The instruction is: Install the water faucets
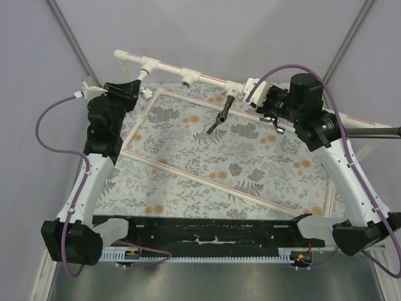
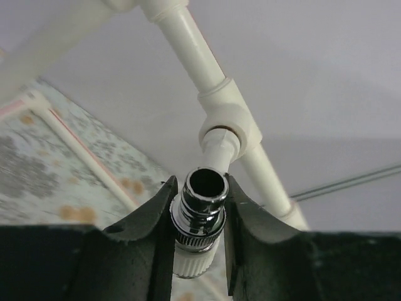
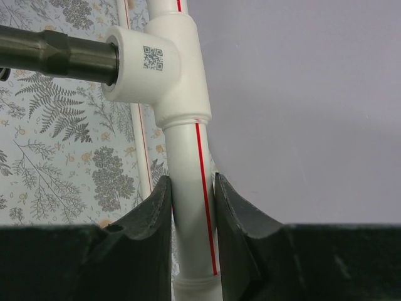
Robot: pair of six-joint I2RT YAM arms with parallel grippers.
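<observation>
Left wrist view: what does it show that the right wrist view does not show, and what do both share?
Only the left wrist view: the left fingers hold a chrome faucet, its open end pointing away from a plain tee fitting. Only the right wrist view: the right fingers close on a red-striped pipe, below a QR-code tee holding a dark metal fitting. Both: white pipe frame, floral mat, grey wall.

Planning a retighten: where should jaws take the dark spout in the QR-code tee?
Probably the dark spout at its thick section just off the tee, from above, jaws across its axis. It juts sideways over the mat with open space above, and narrows toward the tip.
</observation>
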